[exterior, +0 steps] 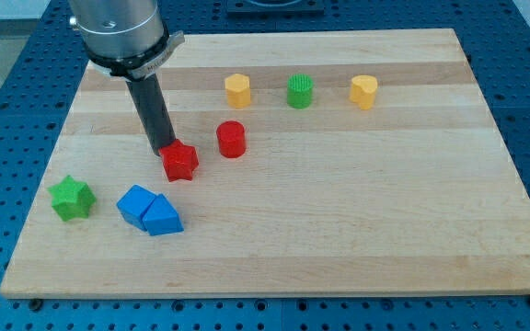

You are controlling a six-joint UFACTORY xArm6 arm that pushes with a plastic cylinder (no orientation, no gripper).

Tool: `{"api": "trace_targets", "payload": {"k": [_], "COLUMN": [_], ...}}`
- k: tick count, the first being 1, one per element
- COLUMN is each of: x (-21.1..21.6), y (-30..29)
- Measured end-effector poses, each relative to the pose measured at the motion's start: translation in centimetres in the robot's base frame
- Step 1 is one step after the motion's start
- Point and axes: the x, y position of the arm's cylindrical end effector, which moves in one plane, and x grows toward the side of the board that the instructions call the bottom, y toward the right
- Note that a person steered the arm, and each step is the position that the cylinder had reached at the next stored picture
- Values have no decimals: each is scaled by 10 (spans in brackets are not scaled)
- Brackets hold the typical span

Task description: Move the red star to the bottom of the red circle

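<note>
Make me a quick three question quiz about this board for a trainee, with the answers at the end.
1. True or false: my tip is at the red star's upper left edge.
2. How many yellow blocks stand in the top row?
3. Which block lies nearest the blue blocks: A green star, B green cylinder, C red circle?

Key: 1 true; 2 two; 3 A.

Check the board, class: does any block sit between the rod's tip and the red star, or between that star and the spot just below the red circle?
Nothing visible does. My tip is right at the red star, on its upper-left side. The board below the red circle is bare; the blue blocks lie lower left, off that path.
</note>
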Motion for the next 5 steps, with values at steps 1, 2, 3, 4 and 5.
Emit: {"api": "trace_targets", "payload": {"k": [1,2,3,4,5], "x": [0,1,4,6,6], "y": [4,12,27,43,46]}}
